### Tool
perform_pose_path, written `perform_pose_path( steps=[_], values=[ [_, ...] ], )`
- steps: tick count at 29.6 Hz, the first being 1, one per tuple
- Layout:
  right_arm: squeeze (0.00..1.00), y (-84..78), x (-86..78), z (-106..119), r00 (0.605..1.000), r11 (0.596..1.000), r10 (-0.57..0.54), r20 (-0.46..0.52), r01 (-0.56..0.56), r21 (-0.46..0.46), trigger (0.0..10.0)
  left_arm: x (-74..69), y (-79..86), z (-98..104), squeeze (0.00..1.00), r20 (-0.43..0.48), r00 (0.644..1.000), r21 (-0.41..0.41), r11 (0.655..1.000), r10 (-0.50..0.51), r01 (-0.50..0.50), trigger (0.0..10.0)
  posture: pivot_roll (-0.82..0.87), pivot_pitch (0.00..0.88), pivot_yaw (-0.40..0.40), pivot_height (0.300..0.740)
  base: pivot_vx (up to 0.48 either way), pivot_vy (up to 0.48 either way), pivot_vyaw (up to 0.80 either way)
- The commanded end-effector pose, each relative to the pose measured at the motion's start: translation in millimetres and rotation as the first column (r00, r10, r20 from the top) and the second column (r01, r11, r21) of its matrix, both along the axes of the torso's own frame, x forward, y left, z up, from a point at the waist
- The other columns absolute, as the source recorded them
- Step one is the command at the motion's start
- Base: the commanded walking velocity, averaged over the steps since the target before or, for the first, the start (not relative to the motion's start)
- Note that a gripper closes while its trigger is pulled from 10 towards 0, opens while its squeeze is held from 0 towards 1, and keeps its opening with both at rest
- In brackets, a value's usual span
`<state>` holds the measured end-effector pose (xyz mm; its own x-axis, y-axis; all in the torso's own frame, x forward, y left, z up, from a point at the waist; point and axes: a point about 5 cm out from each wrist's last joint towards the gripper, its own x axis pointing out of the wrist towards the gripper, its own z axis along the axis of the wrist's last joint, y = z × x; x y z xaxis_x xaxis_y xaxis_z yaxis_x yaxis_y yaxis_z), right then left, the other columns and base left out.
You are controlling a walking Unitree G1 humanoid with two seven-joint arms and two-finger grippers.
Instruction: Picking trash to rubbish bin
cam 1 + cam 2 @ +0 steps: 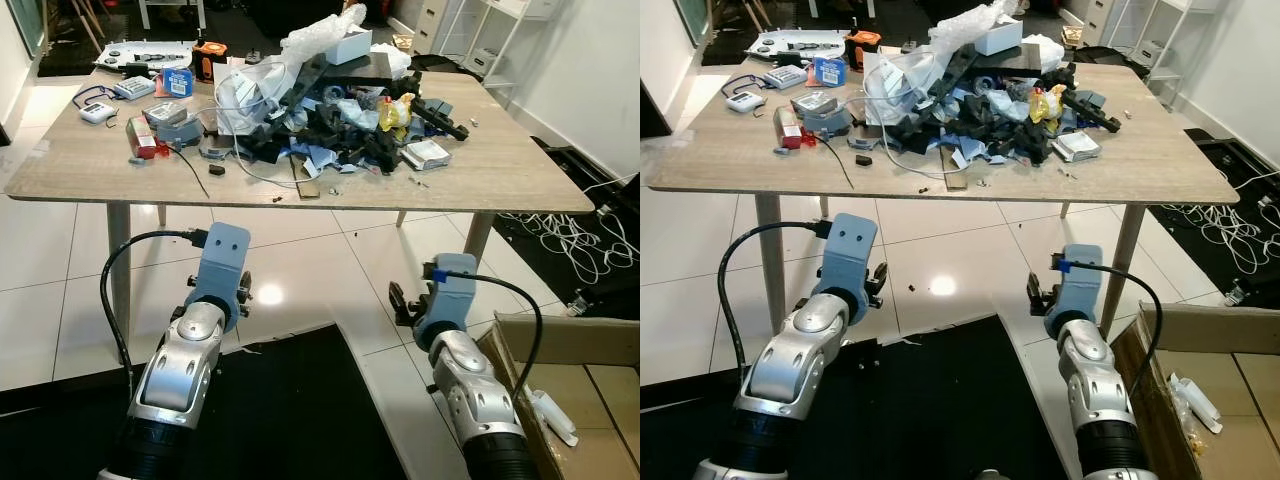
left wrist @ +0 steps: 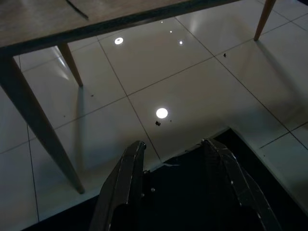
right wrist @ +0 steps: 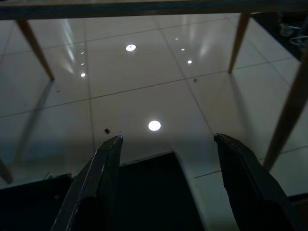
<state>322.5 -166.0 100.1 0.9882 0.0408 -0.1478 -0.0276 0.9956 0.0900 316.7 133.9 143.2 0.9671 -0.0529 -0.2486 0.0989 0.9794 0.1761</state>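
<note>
1. My left claw (image 2: 175,185) is held before me, just above table-top height, short of the table (image 1: 520,165) edge; fingers moderately parted, holding nothing, aimed at glossy white tile and a black mat (image 1: 300,400).
2. My right claw (image 3: 166,183) hangs alongside, fingers spread wide, empty, over the same tile.
3. The trash pile (image 1: 340,110) sits on the wood-grain tabletop at 12 o'clock from me, toward the far middle: black foam-like strips, blue scraps, crumpled clear film (image 1: 320,30), a white box (image 1: 352,44), a yellow wrapper (image 1: 396,110).
4. Handling, as I judge it: light and soft throughout; film crushes and slips, so I would pinch a bunched fold; the black strips look stiffer and offer an edge to grip across.
5. Small gadgets (image 1: 130,88) and a red packet (image 1: 140,138) lie at 11 o'clock; probably not trash.
6. The bin (image 1: 570,350), an open cardboard carton with matte brown walls, stands on the floor at 4 o'clock, just beside my right arm; pale scraps lie inside.
</note>
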Motion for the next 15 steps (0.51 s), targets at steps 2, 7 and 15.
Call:
perform_pose_path(
  steps=[2,7,15],
  values=[
    [0.00,-1.8,0.7,5,1.000,1.000,-0.014,0.023,0.014,0.004,10.0,-1.3,0.6,-3,0.00,-0.014,1.000,-0.026,1.000,0.007,-0.008,10.0,0.12,0.125,-0.070,0.740,0.000,0.000,0.00],
    [0.00,-3.8,3.4,17,0.995,1.000,-0.029,0.092,0.029,0.011,10.0,-0.4,-0.4,-1,0.00,-0.006,1.000,-0.042,0.999,0.004,-0.004,10.0,0.12,0.125,-0.070,0.740,0.195,0.000,0.00],
    [0.00,-17.4,10.6,44,0.972,0.995,-0.096,0.215,0.100,-0.011,10.0,-0.7,-10.2,5,0.00,0.031,0.999,-0.108,0.993,-0.042,0.045,10.0,0.11,0.116,-0.072,0.740,0.254,0.000,0.00]
  ],
)
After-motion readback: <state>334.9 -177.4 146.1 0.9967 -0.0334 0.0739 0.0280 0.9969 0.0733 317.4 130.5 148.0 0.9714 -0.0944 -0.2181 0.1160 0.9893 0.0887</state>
